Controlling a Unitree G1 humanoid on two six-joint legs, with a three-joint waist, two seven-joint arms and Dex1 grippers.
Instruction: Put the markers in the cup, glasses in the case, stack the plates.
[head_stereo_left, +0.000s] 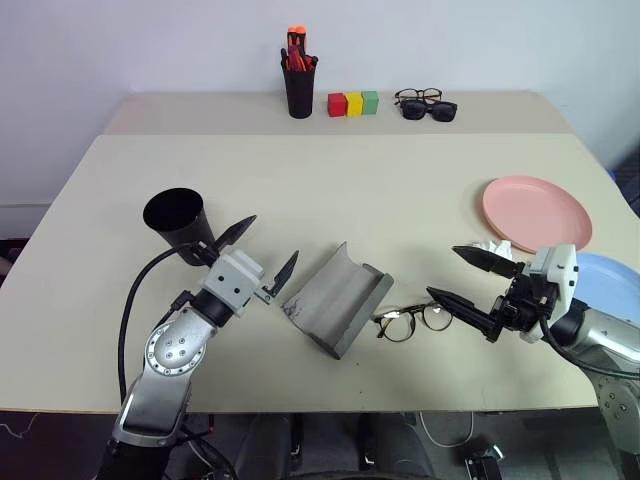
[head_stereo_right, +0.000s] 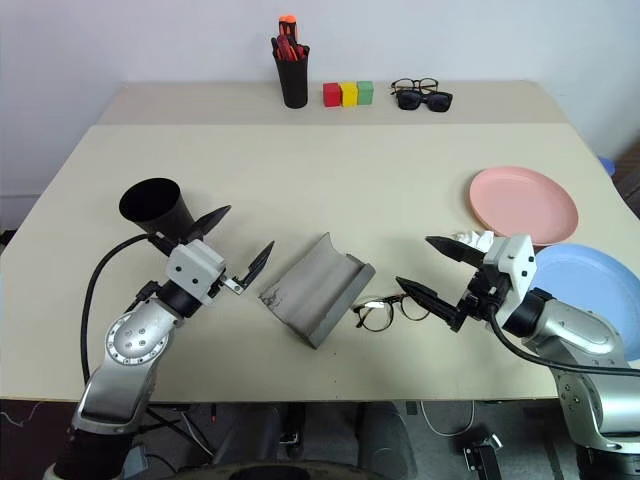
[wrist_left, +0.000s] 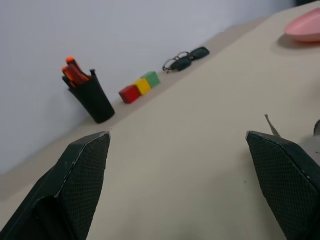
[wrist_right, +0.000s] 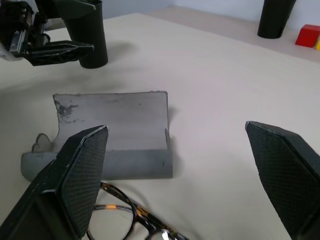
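Glasses (head_stereo_right: 392, 308), thin dark roundish rims, clear lenses: laid flat on the beige table (head_stereo_right: 330, 170) near its front edge, just beside the lower corner of the case (head_stereo_right: 318, 287). Case, grey felt, clamshell: lying open on the table at centre front, its hollow turned upward. Cup (head_stereo_right: 157, 209), matte black, tapered: standing upright at front left, mouth open to the top. Plates: one pink (head_stereo_right: 523, 205) on the right side of the table, one light blue (head_stereo_right: 590, 290) just in front of it at the right edge, partly hidden by the arm. Left gripper (head_stereo_right: 232, 248): held above the table between cup and case, fingers spread wide, nothing between them. Right gripper (head_stereo_right: 436, 270): held just right of the glasses, fingers likewise spread wide and holding nothing. Back of table, by the plain pale wall (head_stereo_right: 150, 40): a black pen pot (head_stereo_right: 293, 78) with red-orange pens, three small blocks (head_stereo_right: 348, 94) in red, yellow and green, two further pairs of dark spectacles (head_stereo_right: 420, 94).
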